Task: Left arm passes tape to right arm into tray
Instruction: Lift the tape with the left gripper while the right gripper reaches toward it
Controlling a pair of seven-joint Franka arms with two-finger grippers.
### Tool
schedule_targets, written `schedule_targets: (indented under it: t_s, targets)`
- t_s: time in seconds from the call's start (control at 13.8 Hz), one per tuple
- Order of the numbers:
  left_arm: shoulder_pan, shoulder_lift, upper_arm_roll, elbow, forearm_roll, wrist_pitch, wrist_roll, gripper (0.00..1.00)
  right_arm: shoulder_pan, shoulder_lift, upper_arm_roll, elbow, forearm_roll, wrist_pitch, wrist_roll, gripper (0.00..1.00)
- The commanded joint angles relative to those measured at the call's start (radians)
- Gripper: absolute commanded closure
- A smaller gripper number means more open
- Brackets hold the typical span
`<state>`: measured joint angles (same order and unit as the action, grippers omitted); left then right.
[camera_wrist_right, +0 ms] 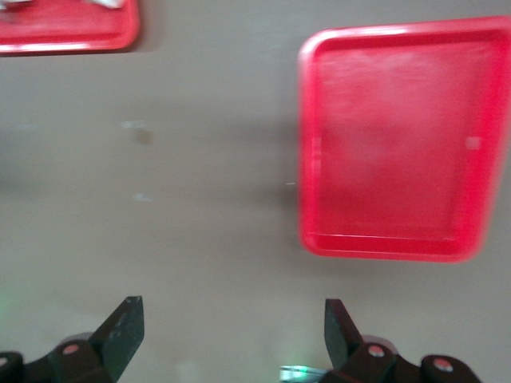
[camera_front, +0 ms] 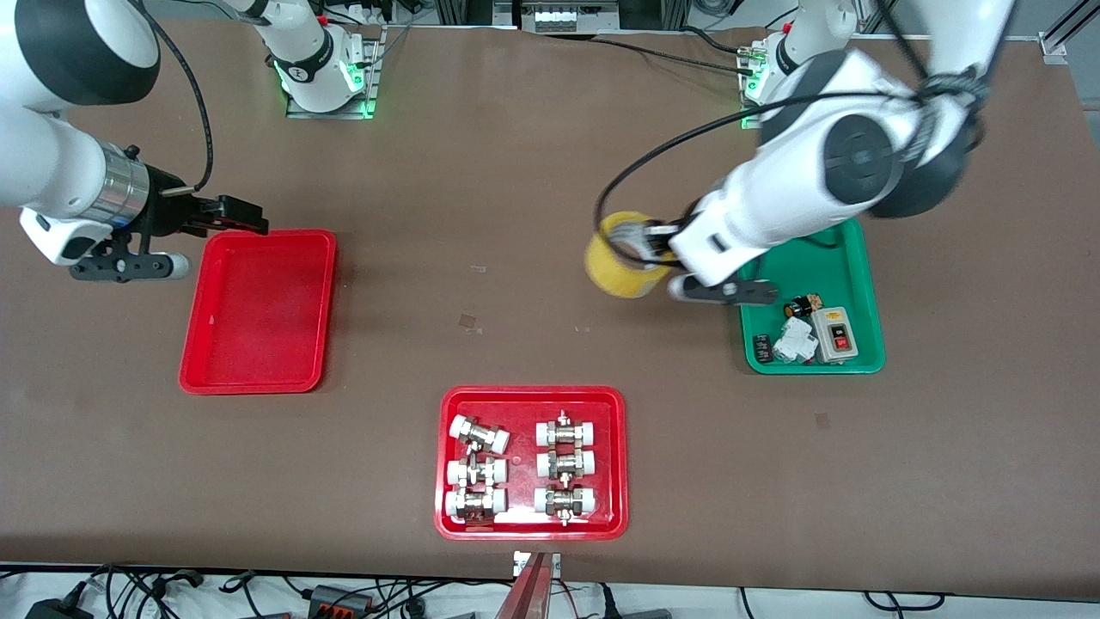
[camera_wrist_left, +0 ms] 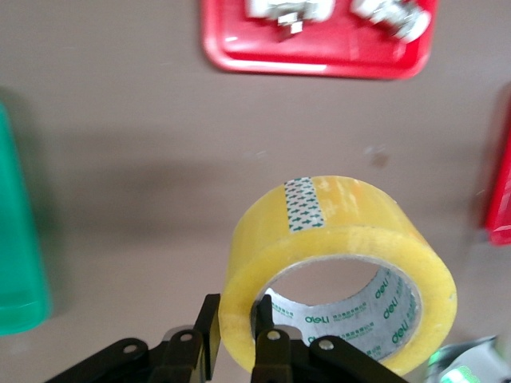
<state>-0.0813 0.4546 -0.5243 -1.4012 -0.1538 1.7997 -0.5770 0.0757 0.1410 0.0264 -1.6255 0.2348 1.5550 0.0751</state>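
Observation:
My left gripper [camera_front: 646, 249] is shut on the tape [camera_front: 620, 255], a yellowish roll with a pale printed core. It holds the roll in the air over the bare table beside the green tray. In the left wrist view one finger [camera_wrist_left: 209, 335] is outside the tape's [camera_wrist_left: 343, 239] wall and the other is inside the core, with the gripper [camera_wrist_left: 237, 329] clamping the wall. My right gripper [camera_front: 247, 217] is open and empty, over the rim of the plain red tray [camera_front: 258, 314] that lies farthest from the front camera. The right wrist view shows the gripper [camera_wrist_right: 234, 323] spread wide and the empty tray [camera_wrist_right: 399, 144].
A green tray [camera_front: 846, 275] with small electrical parts lies under the left arm, at that arm's end of the table. A wider red tray [camera_front: 531, 400] with several white-capped metal fittings lies near the front edge; it also shows in the left wrist view [camera_wrist_left: 319, 60].

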Motion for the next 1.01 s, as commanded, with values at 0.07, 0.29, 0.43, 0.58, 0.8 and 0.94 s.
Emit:
schedule_targets:
  t_s: [0.07, 0.29, 0.43, 0.58, 0.8, 0.94]
  targets:
    - [-0.121, 0.154, -0.005, 0.077, -0.018, 0.243, -0.185, 0.99, -0.016, 0.043, 0.001, 0.019, 0.165, -0.015, -0.058, 0.00]
    - [-0.196, 0.228, -0.002, 0.079, -0.017, 0.476, -0.274, 0.99, -0.017, 0.086, 0.001, 0.022, 0.331, -0.001, -0.133, 0.00]
    - [-0.213, 0.242, -0.002, 0.077, -0.018, 0.512, -0.326, 0.99, -0.016, 0.133, 0.001, 0.024, 0.429, 0.017, -0.182, 0.00]
    - [-0.230, 0.257, -0.003, 0.079, -0.051, 0.548, -0.389, 1.00, -0.008, 0.170, 0.010, 0.026, 0.469, 0.086, -0.242, 0.00]
    - [-0.288, 0.294, 0.001, 0.076, -0.141, 0.765, -0.535, 1.00, 0.056, 0.228, 0.013, 0.029, 0.546, 0.203, -0.281, 0.00]
    - [-0.296, 0.296, 0.006, 0.076, -0.139, 0.767, -0.540, 1.00, 0.097, 0.252, 0.012, 0.042, 0.578, 0.256, -0.284, 0.00]
